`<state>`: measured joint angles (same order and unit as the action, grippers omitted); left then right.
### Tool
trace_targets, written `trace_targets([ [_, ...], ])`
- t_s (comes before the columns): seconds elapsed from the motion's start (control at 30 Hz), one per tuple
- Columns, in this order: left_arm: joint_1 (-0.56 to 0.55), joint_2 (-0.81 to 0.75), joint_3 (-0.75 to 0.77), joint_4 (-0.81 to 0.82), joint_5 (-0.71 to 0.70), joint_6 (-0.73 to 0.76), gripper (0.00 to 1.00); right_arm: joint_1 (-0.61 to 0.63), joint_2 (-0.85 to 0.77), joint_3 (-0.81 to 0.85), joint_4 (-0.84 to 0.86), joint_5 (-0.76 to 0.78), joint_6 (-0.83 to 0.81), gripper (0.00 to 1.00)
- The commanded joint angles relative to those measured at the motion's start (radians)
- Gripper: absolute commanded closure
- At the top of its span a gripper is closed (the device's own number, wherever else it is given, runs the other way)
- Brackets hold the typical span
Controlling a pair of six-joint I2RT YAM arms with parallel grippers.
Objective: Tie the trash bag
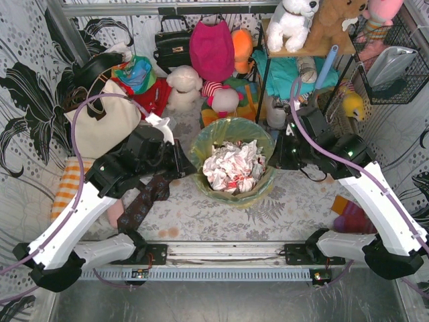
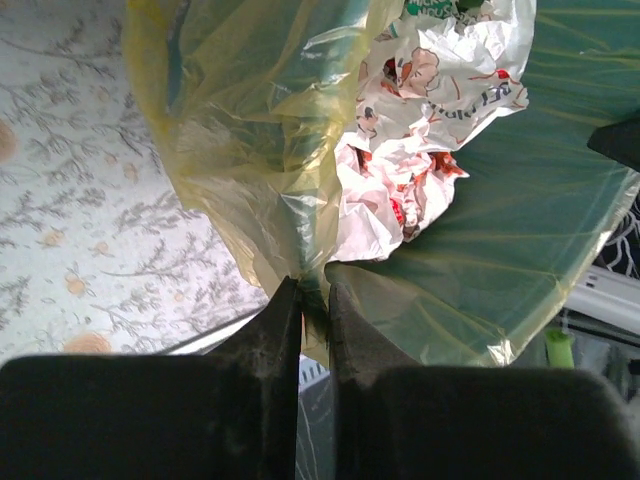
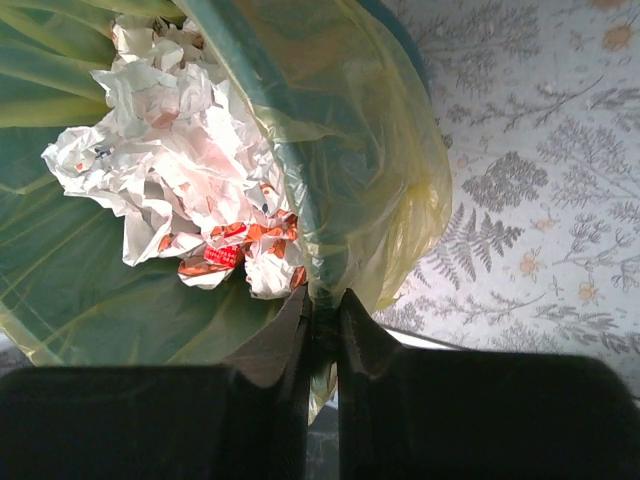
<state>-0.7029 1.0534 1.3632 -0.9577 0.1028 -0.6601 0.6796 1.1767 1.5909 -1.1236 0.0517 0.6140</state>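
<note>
Well, the tying has barely started, by the look of it. The trash bag (image 1: 258, 191) sits in its teal bin (image 3: 402, 38) in the middle of the flowery surface (image 1: 201, 215), between the two arms, mouth wide open and crumpled paper (image 1: 233, 166) showing inside. The left claw (image 2: 315, 300) is pressed together on a fold of the bag's rim at its left side. The right claw (image 3: 322, 310) pinches the rim on the opposite side the same way. So I'd say both edges are gripped and nothing more: no gathering, no crossing, no knot yet. Drawing the two sides together and knotting them is all left to do
</note>
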Motion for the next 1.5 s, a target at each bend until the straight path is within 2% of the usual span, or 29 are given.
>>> trace_targets([
  [0.0, -0.029, -0.06, -0.028, 0.077, 0.131, -0.032, 1.0, 0.014, -0.02, 0.0, -0.019, -0.11, 0.017, 1.0],
  [0.3, -0.032, -0.124, -0.055, -0.014, 0.152, -0.072, 1.0, 0.014, -0.058, -0.069, -0.074, -0.18, 0.04, 1.0],
  [0.6, -0.033, -0.171, -0.113, -0.009, 0.183, -0.12, 1.0, 0.014, -0.124, -0.177, -0.065, -0.225, 0.096, 1.0],
  [1.03, -0.033, -0.168, -0.159, 0.009, 0.172, -0.141, 1.0, 0.014, -0.12, -0.219, -0.056, -0.218, 0.109, 1.0],
  [1.13, -0.033, -0.161, -0.164, 0.016, 0.146, -0.141, 0.92, 0.014, -0.115, -0.214, -0.041, -0.178, 0.117, 0.97],
  [1.27, -0.033, -0.132, -0.137, 0.026, 0.114, -0.126, 0.74, 0.014, -0.109, -0.188, -0.006, -0.134, 0.127, 0.73],
  [1.3, -0.033, -0.125, -0.134, 0.033, 0.109, -0.124, 0.71, 0.014, -0.109, -0.185, 0.009, -0.126, 0.128, 0.7],
  [1.47, -0.033, -0.097, -0.13, 0.07, 0.099, -0.11, 0.62, 0.014, -0.102, -0.185, 0.071, -0.086, 0.125, 0.66],
])
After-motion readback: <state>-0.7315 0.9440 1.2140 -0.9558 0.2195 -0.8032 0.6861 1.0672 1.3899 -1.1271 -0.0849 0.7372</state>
